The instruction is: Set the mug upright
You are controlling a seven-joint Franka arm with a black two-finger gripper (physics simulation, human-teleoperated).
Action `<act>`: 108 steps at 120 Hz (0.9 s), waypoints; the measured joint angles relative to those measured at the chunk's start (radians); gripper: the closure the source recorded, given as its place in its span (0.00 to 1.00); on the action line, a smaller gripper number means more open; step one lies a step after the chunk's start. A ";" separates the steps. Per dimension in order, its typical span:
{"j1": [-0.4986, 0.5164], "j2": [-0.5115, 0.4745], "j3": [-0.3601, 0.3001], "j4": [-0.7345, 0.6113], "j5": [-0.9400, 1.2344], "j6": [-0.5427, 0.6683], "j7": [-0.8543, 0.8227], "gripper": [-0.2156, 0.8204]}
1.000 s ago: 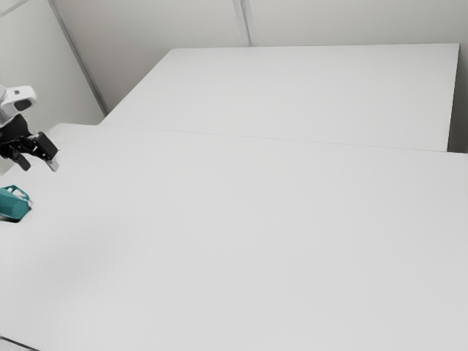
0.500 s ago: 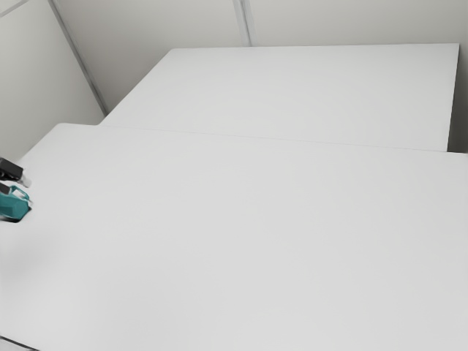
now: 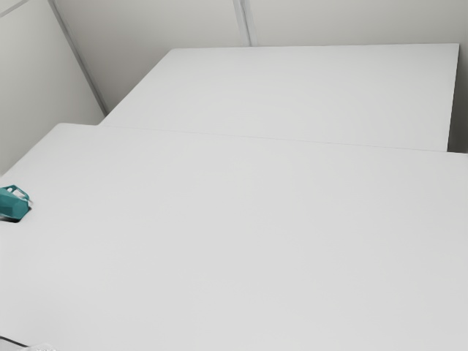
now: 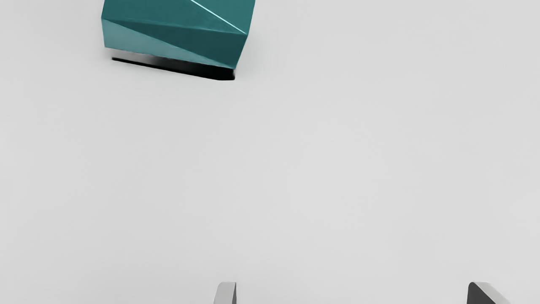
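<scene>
Mug at about 9 o'clock in the exterior view, cut off by that view's left edge; lying on its side on the white table, not upright. Teal body, its wall built of flat, angular facets; the handle is an angular loop, raised on the body's upper side. In the wrist view we note broad, faintly glossy planes, 1 thin bright line along a crease, crisp straight edges and a black, wedge-like shadow tight beneath. Our gripper has its fingers spread wide, nothing between them but a view of tabletop; 2 blunt tips, pale grey with darker faces. Taking 12 o'clock as straight ahead of the gap, we place the mug near 11 o'clock, well apart from both tips. Table finish smooth, matte, without grain. In the exterior view we log a 2nd flat white surface towards 12 and 1 o'clock, meeting the table along a fine seam; plain grey walls behind, with a vertical strip at 12. Between 7 and 8 o'clock, a thin dark curved line and a pale thing, too cropped for us to identify.
</scene>
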 joint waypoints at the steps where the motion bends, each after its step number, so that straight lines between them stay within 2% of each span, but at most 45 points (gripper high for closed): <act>1: 0.007 0.005 0.000 0.001 -0.004 0.000 0.007 0.21; 6: 0.055 0.027 -0.019 0.009 -0.026 -0.003 0.045 0.22; 12: 0.123 0.064 -0.077 0.045 -0.049 -0.019 0.088 0.22; 22: 0.244 0.168 -0.228 0.147 -0.079 -0.063 0.158 0.22; 27: 0.291 0.222 -0.280 0.209 -0.090 -0.091 0.191 0.22; 43: 0.395 0.271 -0.345 0.264 -0.107 -0.170 0.290 0.22; 55: 0.551 0.329 -0.471 0.318 -0.109 -0.207 0.358 0.23; 71: 0.695 0.395 -0.566 0.388 -0.108 -0.242 0.440 0.23; 87: 0.772 0.503 -0.635 0.508 -0.106 -0.270 0.507 0.23; 108: 0.790 0.680 -0.761 0.673 -0.110 -0.280 0.569 0.23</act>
